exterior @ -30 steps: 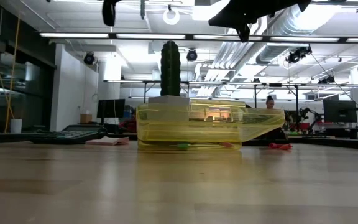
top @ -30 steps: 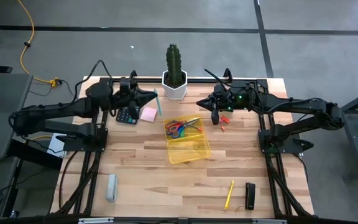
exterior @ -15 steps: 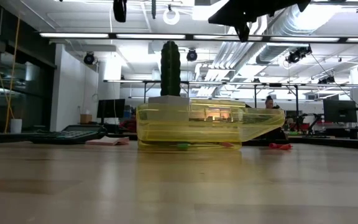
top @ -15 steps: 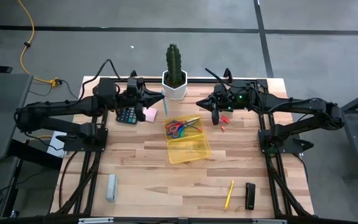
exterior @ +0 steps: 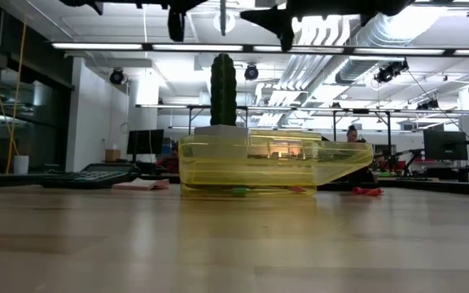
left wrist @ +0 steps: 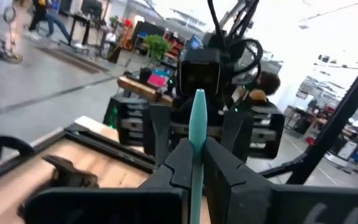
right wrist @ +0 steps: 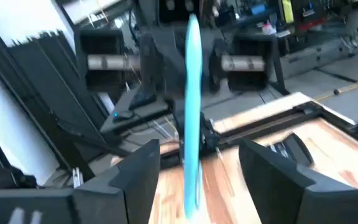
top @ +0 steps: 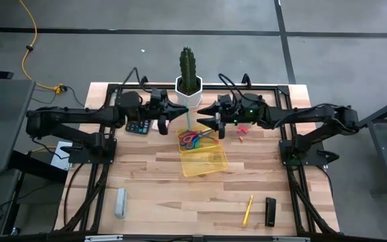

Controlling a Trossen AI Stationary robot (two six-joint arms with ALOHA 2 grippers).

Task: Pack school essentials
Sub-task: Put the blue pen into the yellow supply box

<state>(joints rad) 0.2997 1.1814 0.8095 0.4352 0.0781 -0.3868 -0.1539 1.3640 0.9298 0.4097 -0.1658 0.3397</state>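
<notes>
Both arms converged above yellow bin (top: 203, 156) holding scissors (top: 195, 138).

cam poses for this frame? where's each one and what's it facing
High: overhead, straight down on table; both arms, left gripper, right gripper.
Low: tabletop height, level across to yellow box and cactus; arms overhead.
Left wrist: past own shut fingers holding pen, facing right arm.
Right wrist: past own open fingers, facing the pen and left arm.
Shared: both wrist views show the pen.
</notes>
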